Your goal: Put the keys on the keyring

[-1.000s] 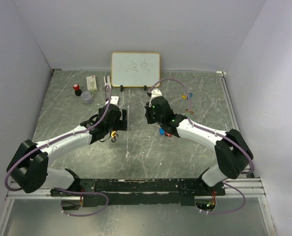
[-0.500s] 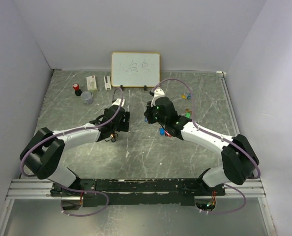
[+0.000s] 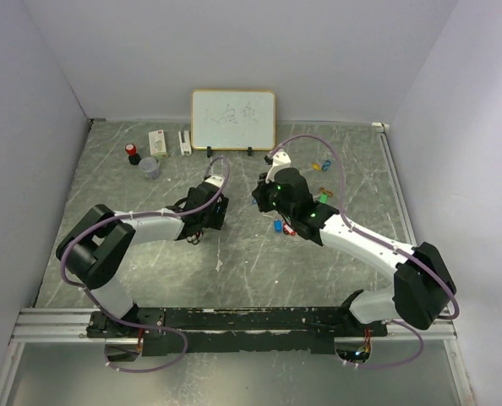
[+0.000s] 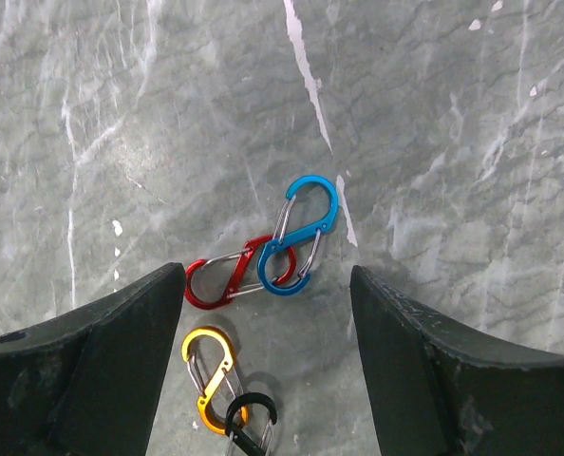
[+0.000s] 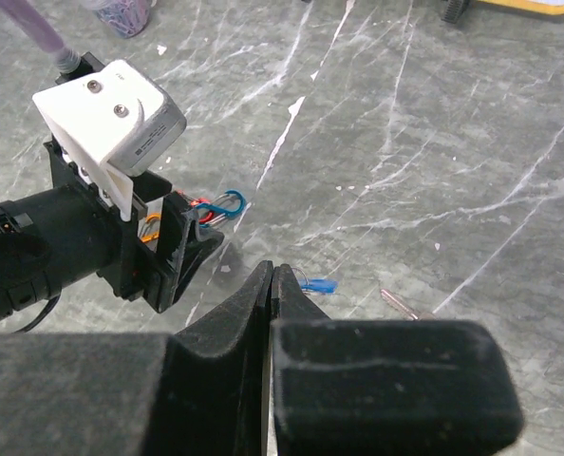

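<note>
Since a second ago the left arm has reached down toward the worktop (image 3: 234, 271), and its elbow is now drawn in from the near-left corner. The right arm's elbow has swung out to the right, while its fingers have barely shifted.

At the far left of the top view stand a small red and black item (image 3: 133, 153), a pale cup (image 3: 150, 167) and a white box (image 3: 158, 139). A whiteboard (image 3: 233, 119) is propped at the back wall.

The left fingers (image 4: 102, 366) are spread wide with nothing held between them. Only the left wrist view clearly shows what lies beneath. A red clip (image 4: 223, 282) overlaps a blue clip (image 4: 301, 233), both flat on the worktop. Nearer the camera a yellow clip (image 4: 209, 375) touches a black clip (image 4: 249, 423). From above, the wrist hides most of them. The right wrist view catches just the blue clip and a bit of red and yellow peeking out beside the left fingers.

The right fingers (image 5: 230, 332) are pressed together, and no view shows anything pinched between them. Just past their tips a blue key (image 5: 318, 285) lies on the worktop, apart from the clips. In the top view it shows only as a blue speck beside the right arm.

Farther right, toward the back, lie small coloured pieces (image 3: 323, 166). They are too small to tell as keys or clips.
</note>
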{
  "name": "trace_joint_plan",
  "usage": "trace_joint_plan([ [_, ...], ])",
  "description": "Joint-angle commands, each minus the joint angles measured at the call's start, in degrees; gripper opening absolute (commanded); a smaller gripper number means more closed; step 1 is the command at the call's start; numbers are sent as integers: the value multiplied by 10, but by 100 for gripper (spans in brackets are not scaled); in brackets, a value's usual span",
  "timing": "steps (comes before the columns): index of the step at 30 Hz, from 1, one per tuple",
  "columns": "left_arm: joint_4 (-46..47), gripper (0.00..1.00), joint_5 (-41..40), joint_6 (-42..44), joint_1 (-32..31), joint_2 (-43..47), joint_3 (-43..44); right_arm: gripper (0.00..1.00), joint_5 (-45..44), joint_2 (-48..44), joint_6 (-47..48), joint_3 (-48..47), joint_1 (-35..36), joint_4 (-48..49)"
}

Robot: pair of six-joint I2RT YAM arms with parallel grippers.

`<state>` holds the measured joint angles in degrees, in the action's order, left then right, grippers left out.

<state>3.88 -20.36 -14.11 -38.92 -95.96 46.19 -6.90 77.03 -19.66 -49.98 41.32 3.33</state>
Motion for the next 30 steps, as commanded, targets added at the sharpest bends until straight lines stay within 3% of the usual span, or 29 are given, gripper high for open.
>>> trace_joint_plan([
  [1, 37, 80, -6, 17, 1, -4, 21, 0, -13, -12, 4, 3, -2, -4],
  [10, 35, 73, -8, 31, -1, -33, 47, 0, -24, -32, 6, 11, -6, -11],
  [17, 30, 61, -4, 30, -2, -52, 60, 0, -29, -43, 11, 9, -10, -24],
  [24, 28, 59, 6, 25, -3, -58, 59, 0, -26, -40, 15, 5, -13, -26],
  [30, 27, 41, 8, 27, -4, -60, 59, 0, -27, -43, 13, 11, -15, -25],
])
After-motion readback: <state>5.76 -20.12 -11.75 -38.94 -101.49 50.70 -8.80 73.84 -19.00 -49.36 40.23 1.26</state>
